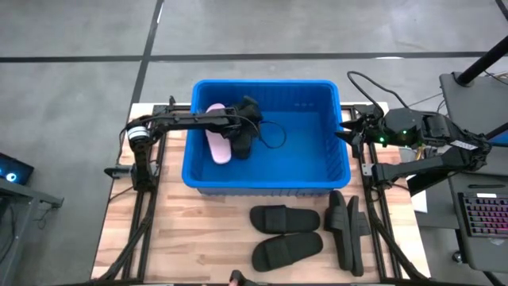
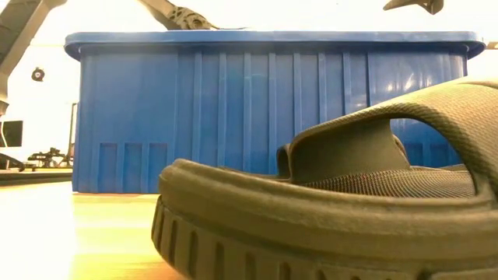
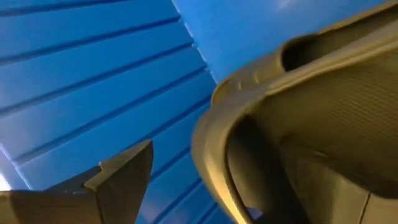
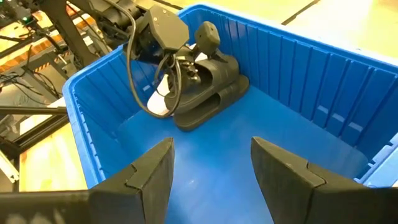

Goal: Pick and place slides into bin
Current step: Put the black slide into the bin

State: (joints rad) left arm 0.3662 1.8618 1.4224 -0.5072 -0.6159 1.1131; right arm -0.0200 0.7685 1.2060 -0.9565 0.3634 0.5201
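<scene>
Left hand [image 1: 242,137] inside blue ribbed bin [image 1: 333,171], opening at black slide [image 4: 208,93] beside pink slide [image 1: 217,141]; right hand [image 4: 211,165] open, empty, at bin rim.

Dark arms; black looped cable [image 4: 138,74]; green light [image 1: 382,141] on right.

Left arm reaching from the left of the high view toward the centre, forearm level, wrist bent down. Left gripper [image 1: 242,137] low at upper centre of that frame, fingers opening at a black slide [image 1: 241,141]; one dark finger [image 3: 118,180] visible at the lower left of its wrist view. Right arm folded at the right edge of the high view, pointing left. Right gripper [image 1: 347,133] at centre right, raised, fingers [image 4: 149,171] spread apart with nothing between them.
</scene>
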